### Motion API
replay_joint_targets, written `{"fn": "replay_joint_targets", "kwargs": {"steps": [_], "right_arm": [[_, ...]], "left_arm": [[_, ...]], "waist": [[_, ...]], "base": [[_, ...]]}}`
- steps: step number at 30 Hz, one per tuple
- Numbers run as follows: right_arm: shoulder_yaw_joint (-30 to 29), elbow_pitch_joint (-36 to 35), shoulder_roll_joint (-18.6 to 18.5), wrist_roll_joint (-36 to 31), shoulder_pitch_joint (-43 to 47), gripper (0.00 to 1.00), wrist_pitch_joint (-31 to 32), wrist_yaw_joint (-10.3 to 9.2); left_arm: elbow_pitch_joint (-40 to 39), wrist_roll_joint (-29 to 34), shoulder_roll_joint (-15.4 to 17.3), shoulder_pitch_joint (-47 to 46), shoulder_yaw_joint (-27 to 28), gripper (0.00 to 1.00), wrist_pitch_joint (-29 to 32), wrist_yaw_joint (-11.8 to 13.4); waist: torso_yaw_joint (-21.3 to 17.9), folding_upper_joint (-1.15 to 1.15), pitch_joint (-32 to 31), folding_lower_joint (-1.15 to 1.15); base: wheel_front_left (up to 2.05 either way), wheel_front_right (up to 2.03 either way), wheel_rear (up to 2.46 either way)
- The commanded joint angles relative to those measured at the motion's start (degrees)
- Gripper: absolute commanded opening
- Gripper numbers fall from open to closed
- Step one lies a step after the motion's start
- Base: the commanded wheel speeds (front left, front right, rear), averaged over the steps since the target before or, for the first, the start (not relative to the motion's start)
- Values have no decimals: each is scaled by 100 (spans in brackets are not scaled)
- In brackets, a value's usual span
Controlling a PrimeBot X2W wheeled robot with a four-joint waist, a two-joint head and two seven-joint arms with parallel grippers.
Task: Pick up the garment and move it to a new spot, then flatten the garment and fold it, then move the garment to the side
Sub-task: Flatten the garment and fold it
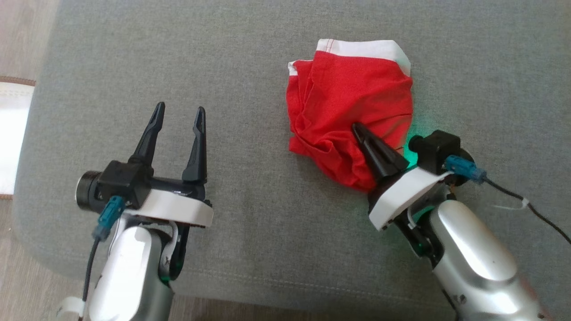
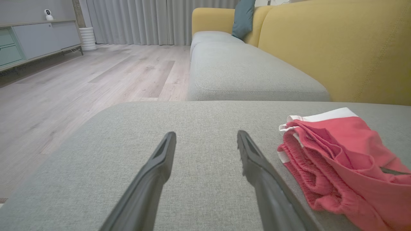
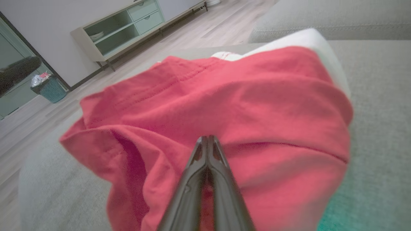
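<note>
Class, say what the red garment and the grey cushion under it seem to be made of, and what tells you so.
Garment: soft matte cloth, probably cotton knit; it creases, bunches, and shows stitched seams. Cushion: coarse woven upholstery, matte grey; fine weave grain and a stitched edge seam show.

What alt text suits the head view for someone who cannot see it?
The right gripper is shut on a crumpled red garment with a white band, lying on a grey cushion. The left gripper hovers open to its left, clear of the garment.
</note>
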Motion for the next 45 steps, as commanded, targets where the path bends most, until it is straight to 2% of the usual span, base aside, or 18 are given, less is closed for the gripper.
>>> {"fn": "replay_joint_targets", "kwargs": {"steps": [1, 17, 32, 45], "right_arm": [[194, -109, 22, 107, -160, 0, -96, 20], [1334, 89, -83, 818, -535, 0, -254, 20], [2146, 402, -9, 1248, -831, 0, -251, 20], [2525, 298, -113, 1481, -556, 0, -129, 20]], "left_arm": [[-218, 9, 48, -175, 163, 100, -29, 18], [-216, 41, 25, -219, 184, 100, -29, -21], [-201, 24, 6, -222, 178, 100, -29, -3], [-200, 21, -2, -166, 228, 100, -29, 5]], "waist": [[-6, 0, 17, 0], [-73, 0, 79, 0], [-24, 0, 89, 0], [-125, 0, -8, 0]], "base": [[0, 0, 0], [0, 0, 0], [0, 0, 0], [0, 0, 0]]}}
